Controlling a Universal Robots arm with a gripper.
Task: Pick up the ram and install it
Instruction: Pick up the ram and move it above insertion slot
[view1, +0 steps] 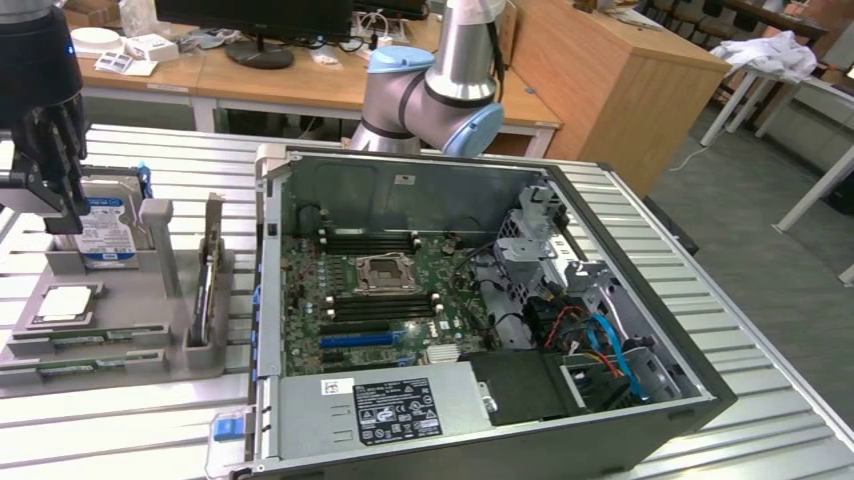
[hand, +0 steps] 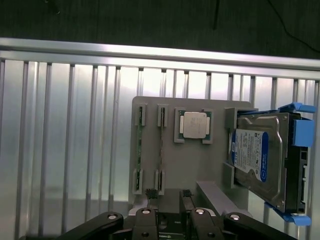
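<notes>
From where I'm standing, the job has hardly begun. The claw (hand: 168, 196) hangs above the grey holder (hand: 175, 165) at the exterior view's left end of the slatted worktop (view1: 160, 420). Its jaws are partly open with nothing between them. The ram (hand: 140, 150) stands on edge in its clips on that holder, a thin green stick seen edge-on from the wrist view, and the claw is not touching it. A second thin stick (hand: 161, 150) sits in the clips just beside it. The square silver processor (hand: 194, 125) is in its own pocket next to those, and the blue-labelled hard drive (hand: 257, 160) leans in its cradle at the far side of the holder. In the exterior view the claw looks nearer to the hard drive than to the ram, though from the wrist view its fingertips (hand: 150, 193) line up close to the ends of the two sticks. The open computer case (view1: 694, 400) lies on its side close beside the holder, with the motherboard (view1: 334, 290) exposed. The dark memory slots (view1: 380, 311) beside the processor socket look bare, as far as I can make out. By my reckoning, the pick-up, the carry across and the seating in a slot are all left to do.
</notes>
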